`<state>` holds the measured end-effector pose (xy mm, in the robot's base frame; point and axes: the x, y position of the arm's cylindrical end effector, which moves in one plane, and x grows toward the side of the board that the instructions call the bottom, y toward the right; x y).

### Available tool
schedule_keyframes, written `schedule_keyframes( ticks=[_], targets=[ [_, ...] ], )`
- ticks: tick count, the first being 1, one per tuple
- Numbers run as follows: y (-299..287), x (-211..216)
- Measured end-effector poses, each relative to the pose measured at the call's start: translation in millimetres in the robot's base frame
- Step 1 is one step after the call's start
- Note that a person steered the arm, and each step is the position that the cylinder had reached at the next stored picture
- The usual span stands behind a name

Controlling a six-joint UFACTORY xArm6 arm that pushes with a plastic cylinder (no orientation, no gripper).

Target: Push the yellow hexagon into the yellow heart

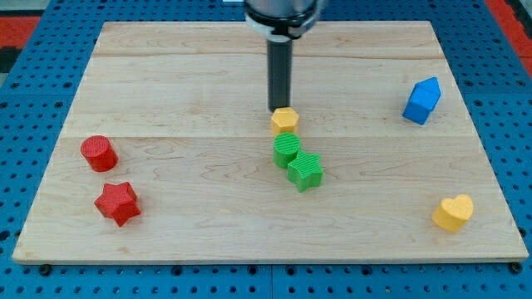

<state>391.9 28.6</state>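
The yellow hexagon (285, 120) lies near the board's middle. My tip (278, 110) stands just above it in the view, at its upper left edge, touching or nearly touching it. The yellow heart (454, 213) lies far off at the view's lower right, near the board's right edge. Right below the hexagon sits a green round block (287, 149), with a green star (306, 171) against its lower right side.
A blue house-shaped block (422, 100) stands at the view's upper right. A red cylinder (99, 154) and a red star (117, 203) lie at the left. The wooden board (166, 75) rests on a blue pegboard surface.
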Motion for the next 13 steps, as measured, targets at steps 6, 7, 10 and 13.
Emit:
schedule_keyframes(
  ticks=[6, 7, 10, 13],
  targets=[
    [-16, 19],
    [18, 19],
    [-16, 23],
    [-25, 38]
  ],
)
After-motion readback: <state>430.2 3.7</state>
